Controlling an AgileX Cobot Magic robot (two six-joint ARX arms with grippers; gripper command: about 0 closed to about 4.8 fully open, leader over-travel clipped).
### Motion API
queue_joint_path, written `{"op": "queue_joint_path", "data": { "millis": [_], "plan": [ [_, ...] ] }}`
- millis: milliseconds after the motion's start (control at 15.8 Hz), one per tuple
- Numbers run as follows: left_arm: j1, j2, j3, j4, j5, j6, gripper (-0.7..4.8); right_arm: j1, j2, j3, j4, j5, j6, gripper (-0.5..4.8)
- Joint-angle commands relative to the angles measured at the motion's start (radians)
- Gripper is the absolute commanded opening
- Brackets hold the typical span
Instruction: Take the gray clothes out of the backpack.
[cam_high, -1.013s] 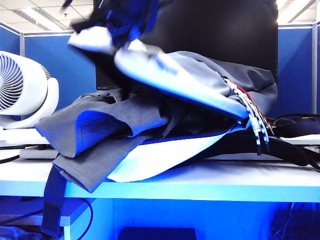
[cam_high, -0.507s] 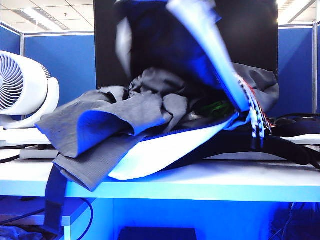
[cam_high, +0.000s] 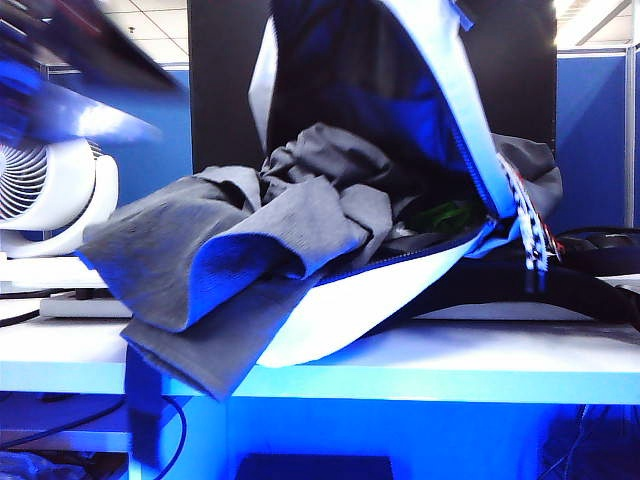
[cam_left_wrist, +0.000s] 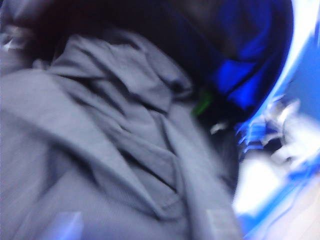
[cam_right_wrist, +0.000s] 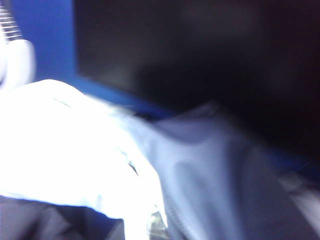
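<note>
The right tool is clenched. Its fingers are not visible, but its wrist camera sits close against the white fabric of the flap (cam_right_wrist: 60, 150), and in the exterior view that flap stands steeply upright with its top out of frame. So it is probably pinching the flap's edge to hold the mouth open. The left tool is released, though its arm (cam_high: 80, 70) is only a blurred streak at the upper left, above the fan (cam_high: 40, 190). Its wrist camera looks down on the crumpled folds of the gray clothes (cam_left_wrist: 100, 150) in the opening, which suggests it is placed to take hold of them. The gray clothes are only partly out. One end is still bunched in the backpack (cam_high: 400, 290) beside a small green item (cam_high: 445, 215), and the rest spills left and drapes over the near edge of the tabletop (cam_high: 450, 360). The backpack lies on its back, with the speckled cords (cam_high: 528, 225) hanging at its right end.
</note>
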Motion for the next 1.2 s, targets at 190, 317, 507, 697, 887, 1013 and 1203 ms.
{"op": "queue_joint_path", "data": {
  "millis": [190, 317, 507, 697, 887, 1013, 1203],
  "plan": [
    [-0.084, 0.462, 0.362, 0.103, -0.175, 0.167, 4.79, -0.003, -0.003, 0.013, -0.109, -0.055, 0.092, -0.07],
    [-0.084, 0.513, 0.426, 0.119, -0.179, 0.174, 4.79, -0.003, -0.008, 0.013, -0.112, -0.055, 0.092, -0.07],
    [-0.084, 0.621, 0.53, 0.06, -0.152, 0.174, 4.79, -0.002, -0.011, 0.013, -0.05, -0.097, 0.093, -0.07],
    [-0.084, 0.714, 0.599, 0.087, -0.058, 0.157, 4.79, -0.002, -0.023, 0.013, -0.04, -0.166, 0.102, -0.07],
    [-0.085, 0.81, 0.707, -0.014, 0.051, 0.135, 4.79, -0.002, -0.026, 0.013, -0.031, -0.208, 0.13, -0.07],
    [-0.097, 0.853, 0.756, -0.061, 0.051, 0.136, 4.79, -0.002, -0.032, 0.013, -0.033, -0.209, 0.13, -0.07],
    [-0.108, 0.881, 0.765, -0.098, 0.006, 0.147, 0.0, -0.002, -0.053, 0.013, -0.029, -0.211, 0.145, -0.07]
  ]
}}
